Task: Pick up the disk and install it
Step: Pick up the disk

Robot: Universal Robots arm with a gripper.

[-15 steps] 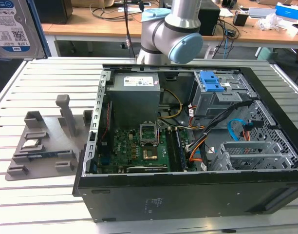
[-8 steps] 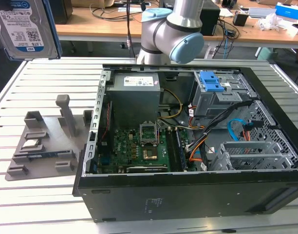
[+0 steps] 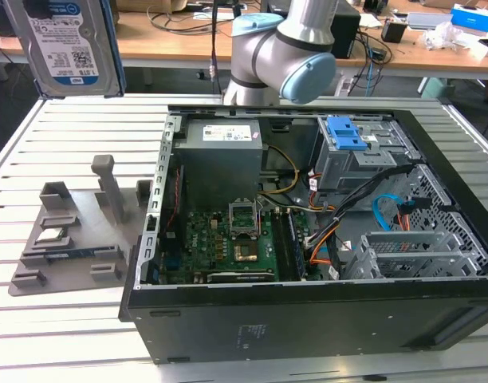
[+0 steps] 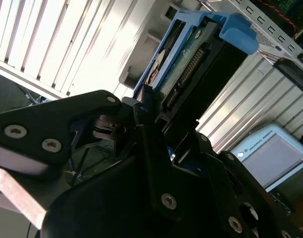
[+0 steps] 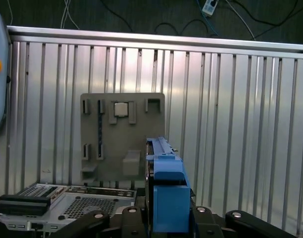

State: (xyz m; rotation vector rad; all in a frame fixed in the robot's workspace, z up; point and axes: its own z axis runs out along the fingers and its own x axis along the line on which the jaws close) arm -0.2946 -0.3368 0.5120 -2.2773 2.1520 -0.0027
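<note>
The flat rectangular silver metal disk [image 3: 64, 40], framed by a bright blue plastic bracket, hangs label outward well above the ribbed white metal bench [image 3: 76, 335] at the exterior view's left, apart from the open black computer case [image 3: 308, 319]; in the first wrist view the gripper [image 5: 167, 220] is closed on it, black fingers [image 5: 203, 220] flanking the bracket on either side; it looks dense and rigid, unlikely to flex, though smooth plastic may slip; the exposed green circuit board and connector [image 4: 188, 74] seem fragile, so the bracket looks the safer place to hold
</note>
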